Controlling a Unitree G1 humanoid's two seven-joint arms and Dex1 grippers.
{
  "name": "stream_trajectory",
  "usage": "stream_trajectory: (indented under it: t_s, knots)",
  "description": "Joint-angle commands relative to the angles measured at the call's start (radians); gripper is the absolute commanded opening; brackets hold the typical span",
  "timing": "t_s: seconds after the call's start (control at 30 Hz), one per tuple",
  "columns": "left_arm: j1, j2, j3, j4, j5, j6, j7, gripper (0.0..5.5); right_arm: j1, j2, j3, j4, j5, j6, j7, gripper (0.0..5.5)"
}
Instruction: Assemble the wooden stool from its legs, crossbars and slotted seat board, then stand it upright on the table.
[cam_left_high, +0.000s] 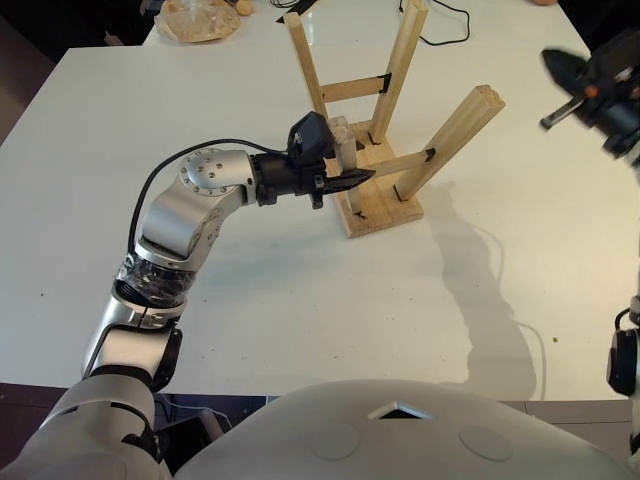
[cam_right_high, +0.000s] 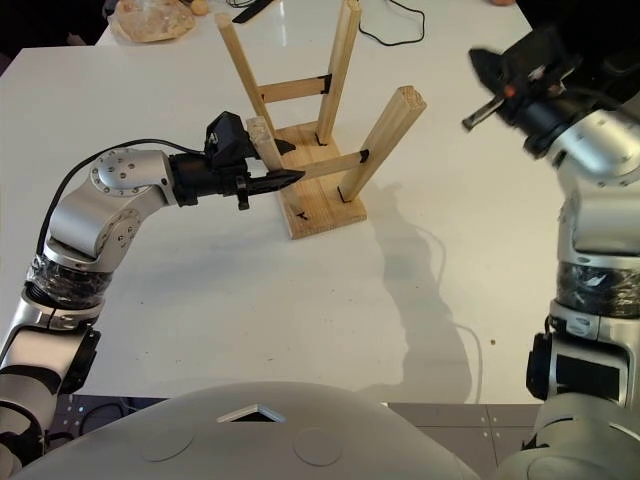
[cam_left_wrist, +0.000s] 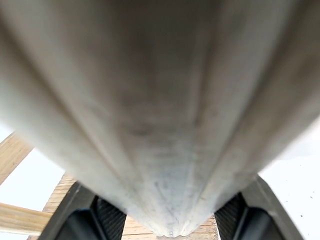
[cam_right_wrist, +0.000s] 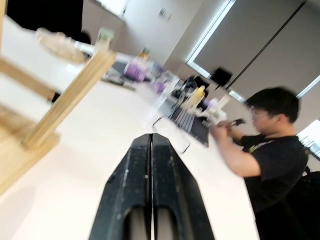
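Clamping stool leg (cam_left_wrist: 160, 125), left claw (cam_left_high: 358, 179)

One white table (cam_left_high: 120, 150) carries one slotted seat board (cam_left_high: 385, 212), four wooden legs (cam_left_high: 448, 140), two crossbars (cam_left_high: 350, 89), one clear bag (cam_left_high: 200, 18) and one black cable (cam_left_high: 445, 25). Two robot grippers are present: one left gripper (cam_left_high: 365, 176) and one right gripper (cam_right_wrist: 151, 137).

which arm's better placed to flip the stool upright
Left: the left gripper grips a leg of the upturned stool; the right gripper is shut, raised clear of it.
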Motion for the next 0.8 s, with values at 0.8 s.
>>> stream_trajectory:
  t_s: [0.8]
  knots:
    - [0.316, 0.127, 0.339, -0.17, -0.09, -0.015, -0.005, 3.23, 0.129, 0.248, 0.118, -0.198, 0.103, 0.135, -0.152, 0.0]
